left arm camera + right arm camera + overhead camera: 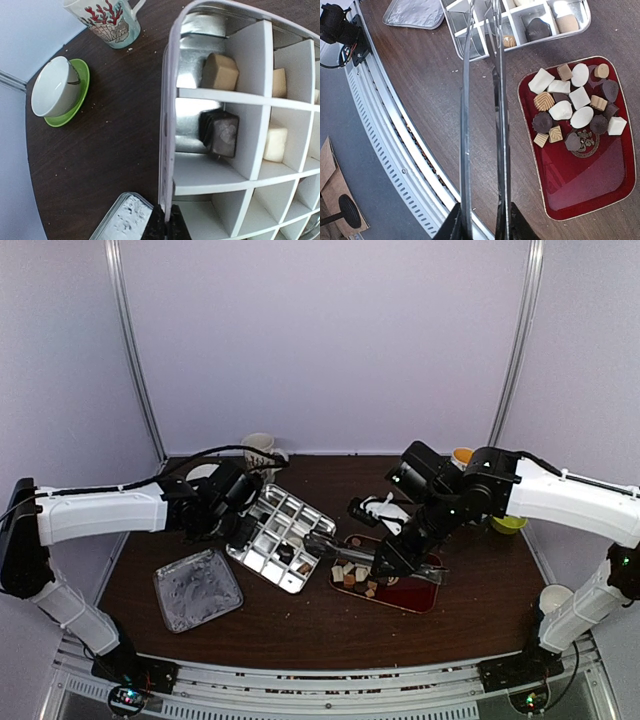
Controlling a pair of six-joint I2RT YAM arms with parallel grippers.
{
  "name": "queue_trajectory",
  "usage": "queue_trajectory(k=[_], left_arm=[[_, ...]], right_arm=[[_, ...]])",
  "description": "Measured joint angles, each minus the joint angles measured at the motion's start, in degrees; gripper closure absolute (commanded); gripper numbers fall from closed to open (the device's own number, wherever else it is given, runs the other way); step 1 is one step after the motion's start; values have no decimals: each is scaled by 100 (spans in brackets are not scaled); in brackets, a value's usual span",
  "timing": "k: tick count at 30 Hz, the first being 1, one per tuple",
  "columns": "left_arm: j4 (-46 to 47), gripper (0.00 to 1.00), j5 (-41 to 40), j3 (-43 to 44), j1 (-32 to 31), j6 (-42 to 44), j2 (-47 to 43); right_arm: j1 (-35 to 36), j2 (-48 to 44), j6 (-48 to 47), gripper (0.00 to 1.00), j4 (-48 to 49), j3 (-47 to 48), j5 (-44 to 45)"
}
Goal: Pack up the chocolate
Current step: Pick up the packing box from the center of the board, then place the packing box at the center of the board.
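Partitioned tin (283, 540): left gripper (166, 223) has its jaws together, pinched on the rim wall. Some cells are filled: tan cube (220, 71), dark square (220, 133), cream piece (276, 142).

Red tray (590, 175), just beside the tin on the right arm's side, holds most of the chocolate (561, 110), clustered loose at the end nearest the tin.

Metal tongs (499, 125): right gripper (482, 220) is clamped on the handle end. The blades reach over the tin and the tips leave the wrist view, so can't tell if they carry a piece.

Handling, a guess: pieces are light, rigid, brittle and smooth, likely to skid or scuff under steel. Take cubes across flat sides and rounds across the widest part, with a light squeeze.

Writing: none readable. The gold emblem (583, 141) on the tray floor is too small. Coral-pattern mug (107, 22) beyond the tin has no text.
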Motion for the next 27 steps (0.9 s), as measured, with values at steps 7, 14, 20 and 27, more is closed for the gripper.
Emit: queue_trajectory(k=[7,14,20,27], left_arm=[[223,100,94,-118,-61,66,-101],[-177,100,1023,487,33,-114,455],[-868,100,1808,1165,251,-879,1132],[-1408,100,2365,866,918,-2146,1119]], right_arm=[[57,7,70,73,-42,0,127],[109,295,247,74,-518,422,291],[122,304,743,74,-994,560,358],[120,299,1303,74,-1038,562,350]])
